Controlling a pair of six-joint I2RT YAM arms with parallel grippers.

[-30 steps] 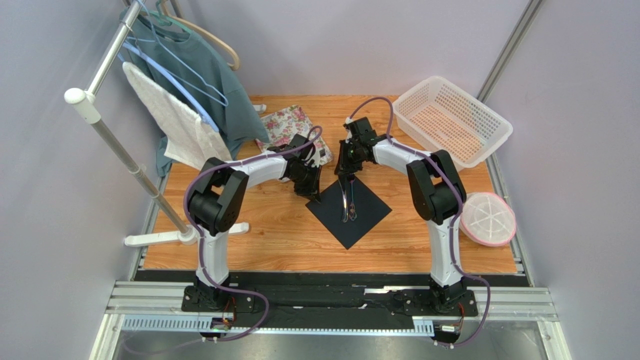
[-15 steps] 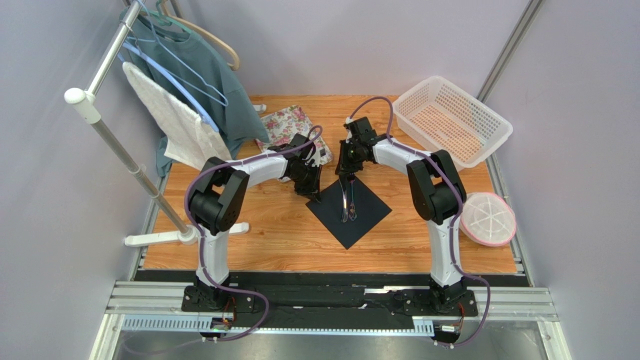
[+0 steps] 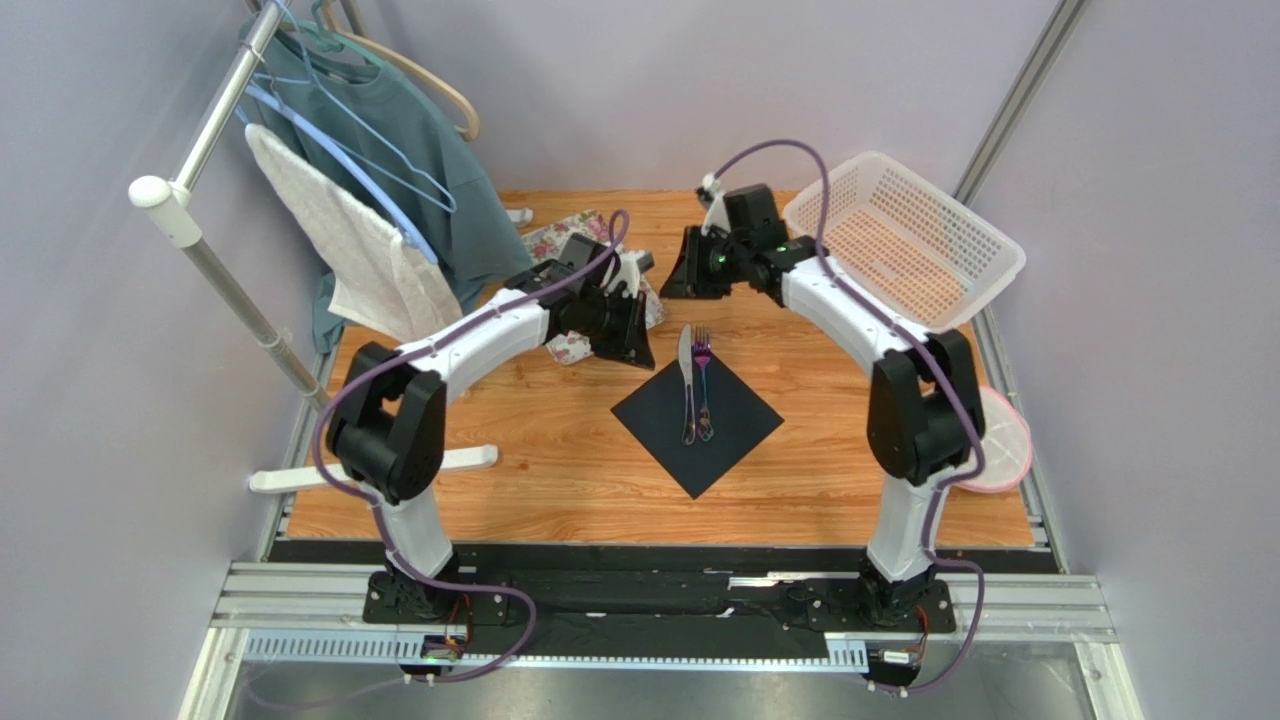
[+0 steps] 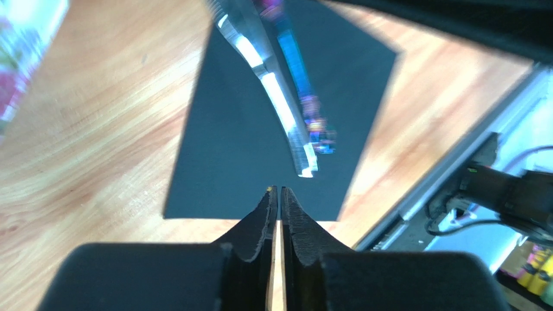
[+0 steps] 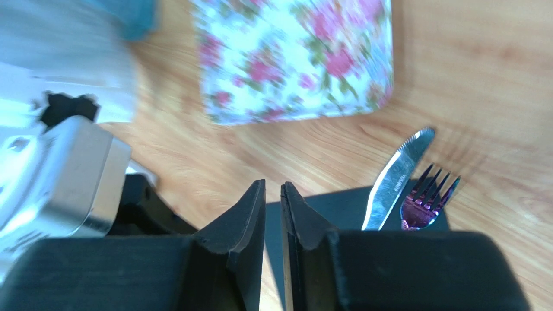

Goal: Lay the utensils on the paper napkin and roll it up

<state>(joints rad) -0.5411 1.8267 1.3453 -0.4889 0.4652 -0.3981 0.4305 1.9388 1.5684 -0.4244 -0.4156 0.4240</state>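
Knife [image 3: 685, 378] and purple fork [image 3: 702, 384] laid side by side along black napkin's [image 3: 661, 416] diagonal, tips overhanging far corner, ready for rolling; left gripper [image 4: 280, 194] and right gripper [image 5: 273, 193] nearly closed, holding nothing.

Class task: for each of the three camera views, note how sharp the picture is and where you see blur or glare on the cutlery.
Top external: evenly lit and sharp, knife and fork crisp on the napkin. Left wrist: cutlery smeared by blur, bright glare along the knife blade. Right wrist: floral tray soft, fork tines fairly clear, near fingers dark.
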